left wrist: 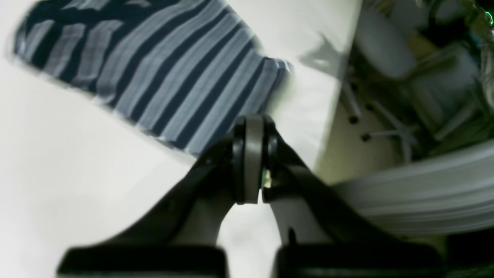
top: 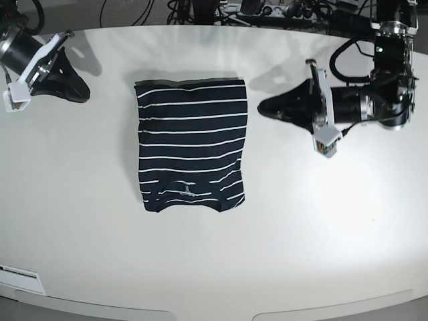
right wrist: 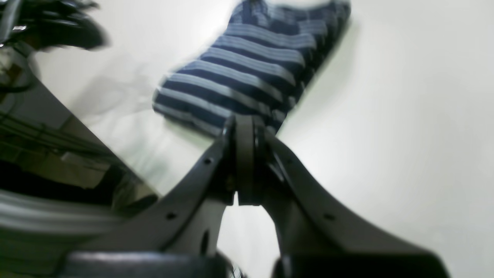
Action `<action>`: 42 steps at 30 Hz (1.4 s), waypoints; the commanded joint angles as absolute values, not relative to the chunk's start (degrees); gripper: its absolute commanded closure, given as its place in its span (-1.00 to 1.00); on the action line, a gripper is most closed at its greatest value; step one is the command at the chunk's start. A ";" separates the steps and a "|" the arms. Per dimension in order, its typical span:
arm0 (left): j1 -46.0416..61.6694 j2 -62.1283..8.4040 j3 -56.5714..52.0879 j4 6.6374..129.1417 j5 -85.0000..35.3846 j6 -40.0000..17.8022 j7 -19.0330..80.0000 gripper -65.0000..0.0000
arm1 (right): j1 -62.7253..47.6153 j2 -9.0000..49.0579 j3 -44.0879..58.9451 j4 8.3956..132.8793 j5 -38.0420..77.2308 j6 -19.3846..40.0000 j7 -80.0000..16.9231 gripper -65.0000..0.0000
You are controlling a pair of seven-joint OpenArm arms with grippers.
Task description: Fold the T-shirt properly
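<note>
The T-shirt (top: 190, 144), dark with thin white stripes, lies folded into a neat rectangle on the white table (top: 301, 221), collar toward the front edge. My left gripper (top: 264, 105) hovers to its right, shut and empty, apart from the cloth. At the table's back left my right gripper (top: 83, 91) is also shut with nothing in it. In the left wrist view the T-shirt (left wrist: 154, 65) lies beyond the shut left gripper (left wrist: 252, 123). The right wrist view likewise shows the T-shirt (right wrist: 254, 73) past the shut right gripper (right wrist: 245, 123).
Cables and power strips (top: 267, 10) run behind the table's far edge. The table edge (left wrist: 332, 116) shows in the left wrist view, with a chair base (left wrist: 386, 131) on the floor beyond it. A white label (top: 20, 277) sits at the front left rim.
</note>
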State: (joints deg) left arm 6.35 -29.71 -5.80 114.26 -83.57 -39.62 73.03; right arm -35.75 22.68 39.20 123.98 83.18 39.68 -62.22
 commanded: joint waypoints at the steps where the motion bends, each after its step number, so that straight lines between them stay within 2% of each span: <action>1: 8.05 -30.81 -7.05 117.75 -85.00 -40.00 72.10 1.00 | -36.93 23.66 40.77 125.32 85.00 40.00 -60.75 1.00; 10: 31.11 -31.62 -17.96 134.47 -85.00 -40.00 72.07 1.00 | -52.40 23.64 47.68 134.87 85.00 40.00 -63.57 1.00; 17: 49.82 -31.59 -25.12 135.00 -85.00 -40.00 73.65 1.00 | -64.64 23.64 47.68 135.00 85.00 40.00 -66.41 1.00; 22: 64.14 -31.57 -25.12 135.00 -85.00 -40.00 77.69 1.00 | -73.45 23.64 47.62 133.03 85.00 40.00 -70.72 1.00; 26: 74.63 -31.24 -24.36 131.87 -78.15 -40.00 74.78 1.00 | -75.00 23.68 46.81 127.02 85.00 40.00 -70.72 1.00; 29: 75.00 -31.27 -23.00 125.54 -72.07 -40.00 66.59 1.00 | -75.00 24.64 43.92 119.42 83.61 40.00 -67.42 1.00; 33: 74.15 -31.27 -17.78 113.12 -63.77 -40.00 60.66 1.00 | -75.00 27.49 34.65 107.61 72.20 40.00 -57.14 1.00; 35: 69.45 -31.27 -14.37 105.80 -60.10 -40.00 59.09 1.00 | -75.00 28.56 28.93 102.54 65.98 40.00 -52.38 1.00; 38: 60.60 -31.27 -8.64 94.54 -54.78 -40.00 52.62 1.00 | -68.95 29.08 21.15 95.96 54.52 40.00 -44.38 1.00; 42: 47.70 -30.20 -0.49 79.26 -43.70 -40.00 39.53 1.00 | -58.35 29.02 11.86 86.76 39.81 34.70 -32.18 1.00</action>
State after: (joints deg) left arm 46.54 -30.02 -0.32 78.39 -42.87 -39.90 38.87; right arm -56.93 28.34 11.33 86.19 39.09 34.41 -31.29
